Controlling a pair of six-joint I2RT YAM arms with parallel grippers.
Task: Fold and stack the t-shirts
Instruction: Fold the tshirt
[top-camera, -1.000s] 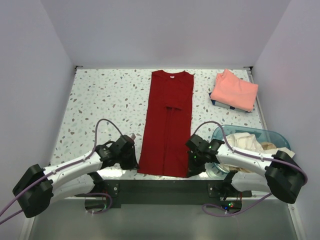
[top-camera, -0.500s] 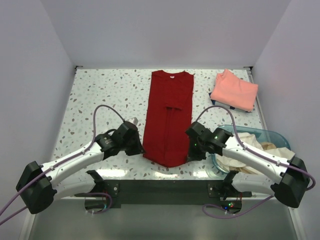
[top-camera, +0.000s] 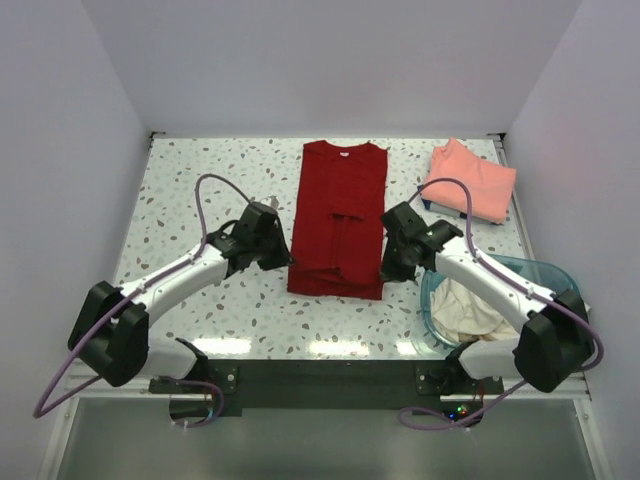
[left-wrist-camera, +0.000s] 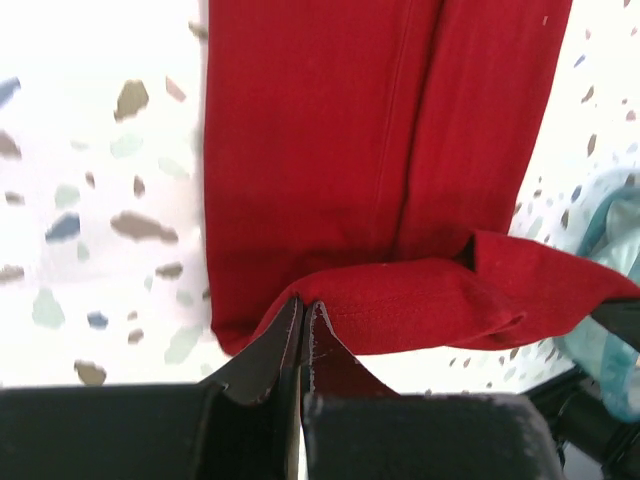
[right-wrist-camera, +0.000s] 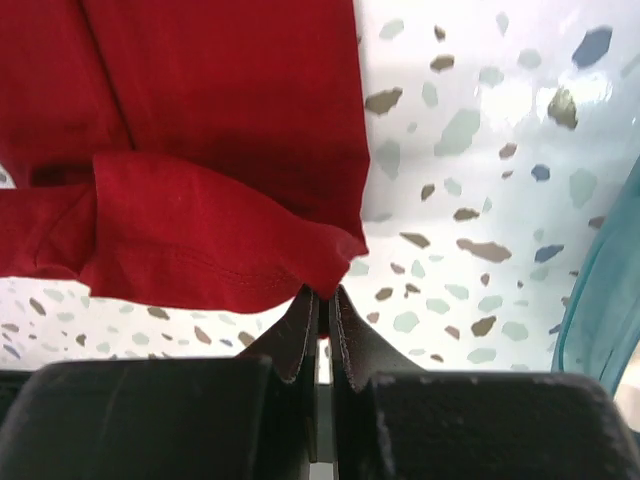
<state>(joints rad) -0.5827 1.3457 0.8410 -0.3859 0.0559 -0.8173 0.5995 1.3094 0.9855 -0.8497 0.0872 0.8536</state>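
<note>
Laid out as a narrow strip: dark red shirt (top-camera: 338, 215), collar at the far end, near hem lifted and doubled back over the body. Pinched at the hem's left corner by the left gripper (left-wrist-camera: 303, 320), jaws pressed together on the cloth. Pinched at the right corner by the right gripper (right-wrist-camera: 322, 300), clamped the same way. Just right of the red shirt's collar end, a folded pink shirt (top-camera: 468, 180). Right of its near end, a teal basket (top-camera: 548, 272) holding cream shirts (top-camera: 462, 308). Beneath the red shirt, a speckled table (top-camera: 200, 190).

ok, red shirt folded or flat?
Mid-fold: left fingers and right fingers pinch its hem, doubled back over the dark red t-shirt.
</note>
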